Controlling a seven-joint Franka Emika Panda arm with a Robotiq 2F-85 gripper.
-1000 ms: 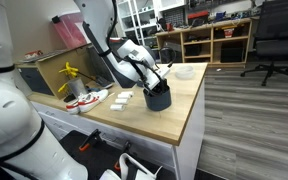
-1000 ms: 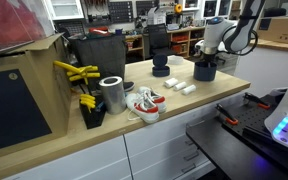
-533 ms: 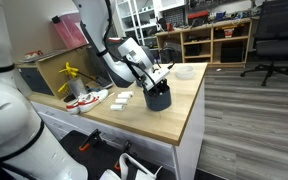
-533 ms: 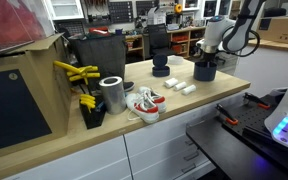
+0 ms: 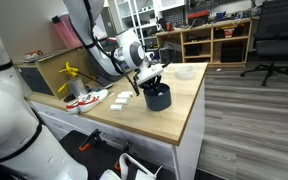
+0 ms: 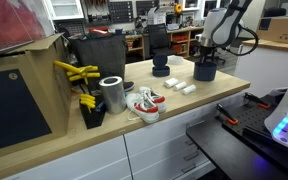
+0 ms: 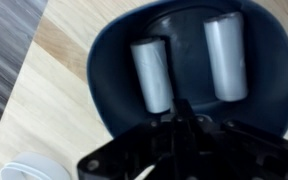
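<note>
A dark blue cup (image 7: 114, 70) stands on the wooden table and holds two white cylinders (image 7: 150, 72) lying side by side. It shows in both exterior views (image 5: 158, 98) (image 6: 205, 71). My gripper (image 7: 178, 118) hangs at the cup's rim, fingers together with nothing between them. In both exterior views the gripper (image 5: 150, 76) (image 6: 212, 53) is down at the cup's opening, with no gap showing between them.
More white cylinders (image 5: 122, 98) (image 6: 179, 88) lie on the table beside the cup. A pair of red and white shoes (image 6: 144, 103), a metal can (image 6: 111, 95), yellow tools (image 6: 76, 72) and a white bowl (image 5: 184, 72) also stand on the table. The table edge is near the cup.
The gripper has closed at the cup's opening and the arm has shifted. The cup and the cylinders have not moved.
</note>
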